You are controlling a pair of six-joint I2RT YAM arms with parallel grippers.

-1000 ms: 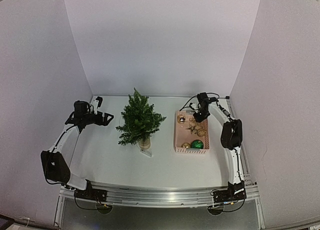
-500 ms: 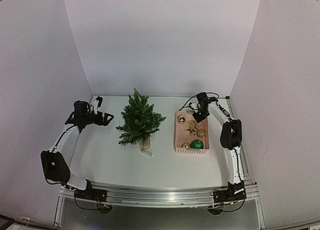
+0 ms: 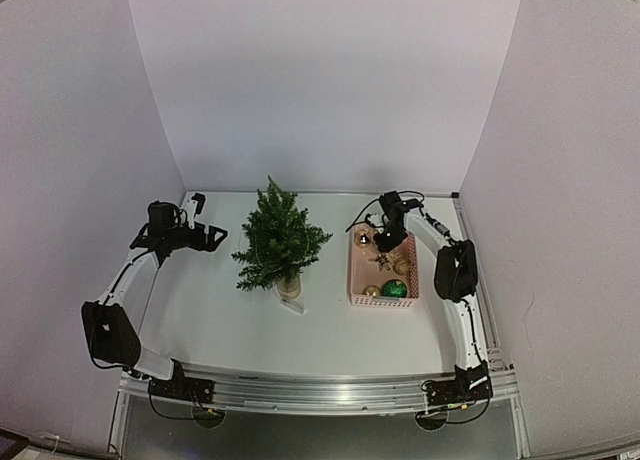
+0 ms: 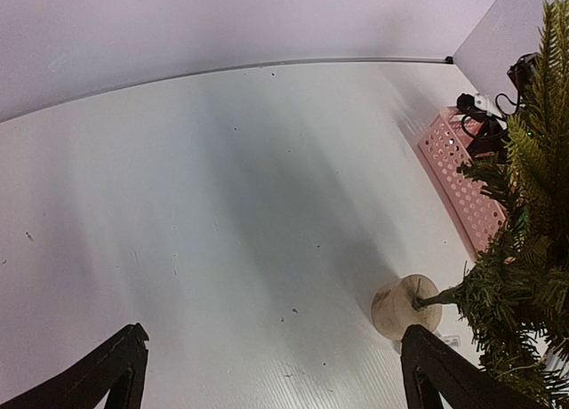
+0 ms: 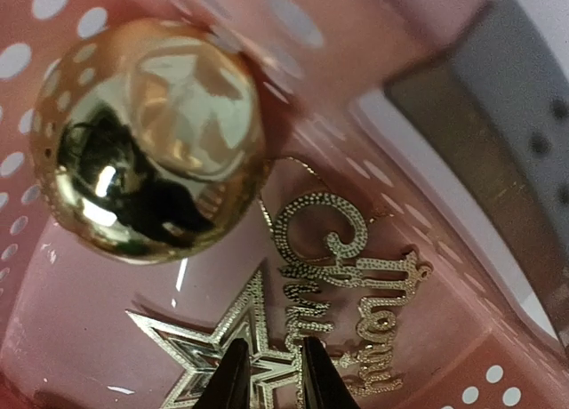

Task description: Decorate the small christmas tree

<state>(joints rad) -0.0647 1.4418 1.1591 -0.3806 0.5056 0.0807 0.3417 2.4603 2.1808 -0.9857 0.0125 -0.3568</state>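
Note:
The small christmas tree [image 3: 280, 242] stands mid-table on a pale round base [image 3: 289, 287]; it also shows at the right of the left wrist view [image 4: 524, 249]. The pink basket [image 3: 383, 302] to its right holds ornaments. My right gripper [image 3: 385, 242] is down inside the basket's far end. In the right wrist view its fingers [image 5: 274, 378] stand close together over an arm of a gold star [image 5: 222, 347], beside a gold script ornament [image 5: 356, 276] and a gold ball [image 5: 147, 138]. My left gripper [image 3: 215, 240] is open and empty, left of the tree, above bare table [image 4: 271, 382].
A green ball [image 3: 394, 288] and more gold ornaments lie in the basket's near end. White walls close in the table on three sides. The tree's base [image 4: 406, 307] and the basket [image 4: 462, 178] show in the left wrist view.

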